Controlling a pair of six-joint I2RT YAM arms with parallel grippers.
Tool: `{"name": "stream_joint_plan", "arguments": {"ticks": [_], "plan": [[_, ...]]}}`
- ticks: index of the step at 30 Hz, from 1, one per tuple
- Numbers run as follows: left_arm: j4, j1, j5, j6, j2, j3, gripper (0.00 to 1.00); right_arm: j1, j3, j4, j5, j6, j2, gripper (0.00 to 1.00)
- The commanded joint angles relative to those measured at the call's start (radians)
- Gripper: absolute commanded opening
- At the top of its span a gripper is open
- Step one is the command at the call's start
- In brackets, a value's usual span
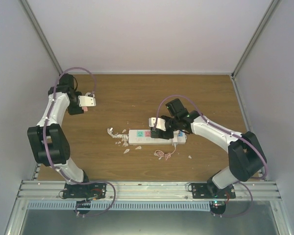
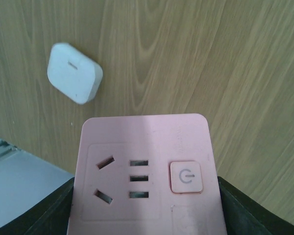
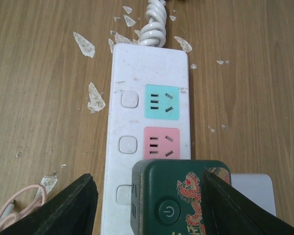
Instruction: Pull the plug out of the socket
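Wood-grain worktop [image 1: 137, 93] floors a white-walled booth, and the socket [image 1: 137, 139] lies flat just below the centre of the overhead view, its long side running left to right. White flakes [image 1: 118, 136] are scattered off its left end, and a thin pink cable [image 1: 164, 154] is bunched just below it. The right pincer [image 1: 161, 127] hangs over the strip's right half and hides what sits there. Only the right wrist view shows it: a dark green plug [image 3: 171, 196] with a red pattern and a round power button, seated on the strip next to a pink outlet face [image 3: 161, 143], with a teal outlet face [image 3: 162, 102] farther up the frame. That pincer is open, its fingers [image 3: 68, 205] standing either side of the plug. The frame-left one is clearly apart from it. The frame-right one overlaps its edge, so contact cannot be judged. A coiled white cord [image 3: 154, 24] leaves the strip at the top of that frame. The left pincer [image 1: 86, 104], at the upper left of the overhead view and well apart from the socket, is closed on a pink outlet block [image 2: 144, 166]. Its slots and square button show plainly only in the left wrist view. Beyond it, upper left of that frame, a small white square piece [image 2: 73, 73] with one slot lies on the worktop.
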Motion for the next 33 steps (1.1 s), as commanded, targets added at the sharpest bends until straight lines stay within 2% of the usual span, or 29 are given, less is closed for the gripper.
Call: {"name": "stream_joint_plan", "arguments": {"ticks": [1, 10, 18, 25, 30, 33], "plan": [[0.086, 0.004, -0.179, 0.091, 0.044, 0.008, 0.25, 0.005, -0.009, -0.004, -0.042, 0.009, -0.032, 0.59], [0.106, 0.006, -0.382, 0.262, 0.153, 0.042, 0.27, 0.005, -0.012, -0.001, -0.036, 0.008, -0.03, 0.59], [0.176, 0.001, -0.46, 0.33, 0.224, 0.037, 0.28, 0.005, -0.012, -0.003, -0.031, 0.008, -0.021, 0.58], [0.195, -0.009, -0.501, 0.352, 0.269, 0.039, 0.33, 0.004, -0.015, -0.002, -0.031, 0.006, -0.013, 0.58], [0.201, -0.021, -0.504, 0.353, 0.274, 0.029, 0.44, 0.005, -0.015, -0.001, -0.031, 0.005, -0.008, 0.58], [0.206, -0.028, -0.497, 0.348, 0.274, 0.023, 0.55, 0.004, -0.014, -0.003, -0.037, 0.006, -0.009, 0.58]]}}
